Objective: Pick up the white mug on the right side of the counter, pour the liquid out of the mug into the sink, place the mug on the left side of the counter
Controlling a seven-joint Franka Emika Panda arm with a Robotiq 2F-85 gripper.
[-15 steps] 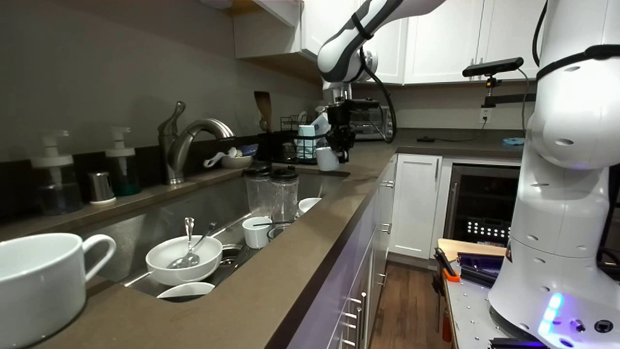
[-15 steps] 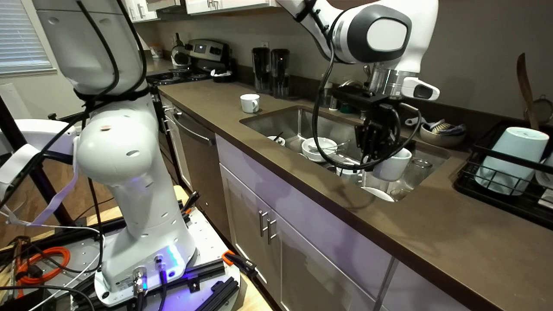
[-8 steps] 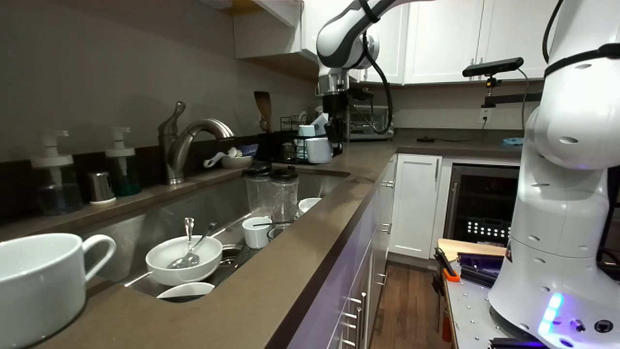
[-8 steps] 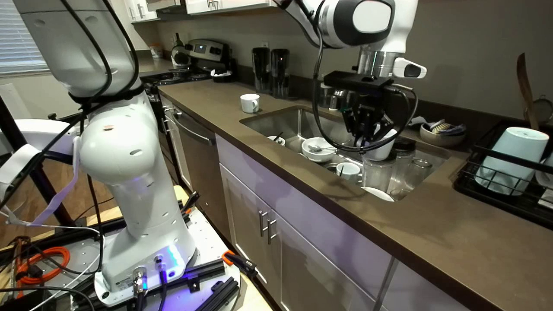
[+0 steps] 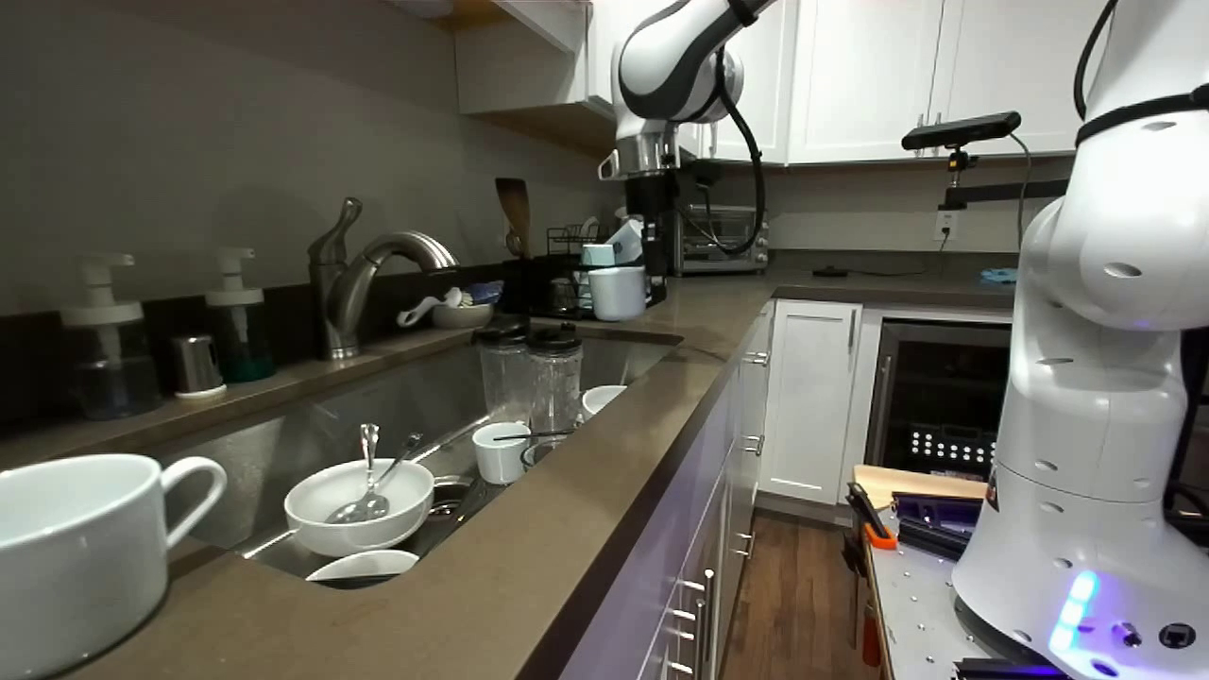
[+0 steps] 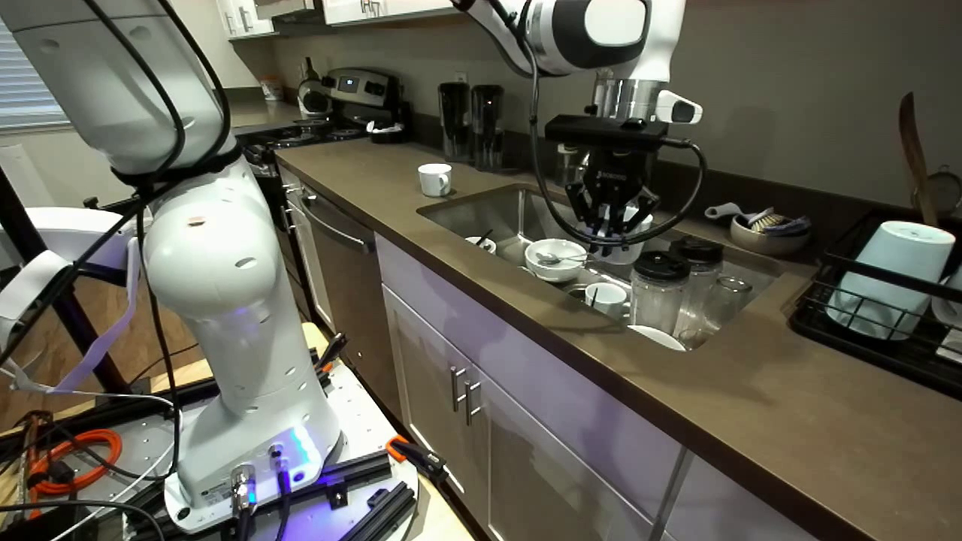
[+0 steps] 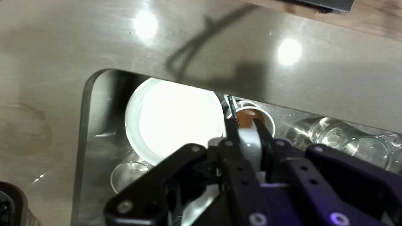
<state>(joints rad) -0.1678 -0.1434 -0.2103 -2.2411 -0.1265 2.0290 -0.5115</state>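
Observation:
My gripper (image 6: 605,244) is shut on the handle of the white mug (image 5: 617,295) and holds it above the sink (image 6: 496,214). The mug hangs close to upright, with its inside hidden from view. In an exterior view the mug (image 6: 639,225) is partly covered by the gripper and its cable. Between the dark fingers (image 7: 232,128) in the wrist view, the pale handle (image 7: 250,146) shows. Brown-grey counter (image 6: 797,436) surrounds the basin, and the chrome faucet (image 5: 354,283) rises behind it.
Several dishes lie in the sink, among them a white bowl (image 6: 555,259), a small mug (image 6: 606,298) and a lidded jar (image 6: 660,289). Another white mug (image 6: 435,180) stands on the counter beyond the sink. A black dish rack (image 6: 872,353) stands at the opposite end.
The mug has swung from tilted to nearly upright and risen a little. In an exterior view the arm has carried it leftward along the sink, off the jars. The grip stays closed.

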